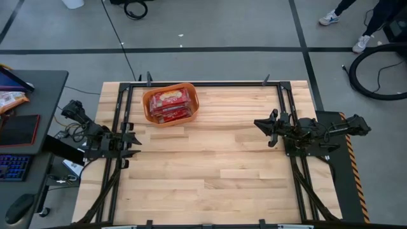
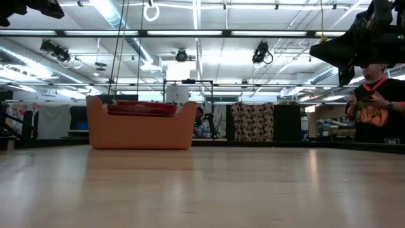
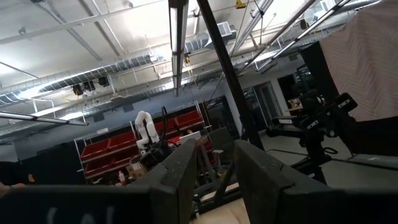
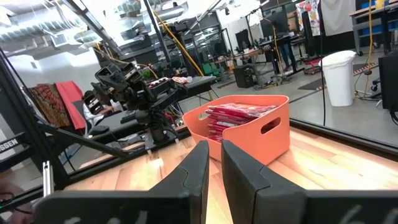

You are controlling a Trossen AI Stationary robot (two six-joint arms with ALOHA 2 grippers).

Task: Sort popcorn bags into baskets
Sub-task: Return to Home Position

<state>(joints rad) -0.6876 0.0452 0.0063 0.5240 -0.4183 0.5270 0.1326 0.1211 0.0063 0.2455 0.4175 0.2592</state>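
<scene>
**A:** Where do the popcorn bags [image 1: 172, 104] lie?

**B:** Every one I can see is inside the orange tub [image 1: 150, 102]. They are stacked flat in a red heap that rises just over its rim. The tub stands level on the desk [image 1: 222, 172], close to the far edge.

**A:** And relative to the right tool [image 1: 261, 126]?

**B:** Well apart from it. That tool hangs over the right side of the desk and points across toward the other arm. The tub sits ahead of it and off toward the far edge. Its wrist view looks past the two fingers at the tub's end wall with the handle slot, and the bags show above that wall.

**A:** How do its fingers stand?

**B:** Nearly together, with only a thin slit between them and nothing in it.

**A:** The left tool [image 1: 133, 138]?

**B:** It is at the left edge of the desk, pointing inward. The tub is much nearer to this one, just beyond it toward the far edge and a little inward, but not touching it. Its wrist camera is tilted up at the ceiling lights.

**A:** And its fingers?

**B:** They stand at a narrow gap, somewhat wider than the right tool's, and hold nothing.

**A:** Does either tool touch the tub?

**B:** No, both are apart from it.
</scene>
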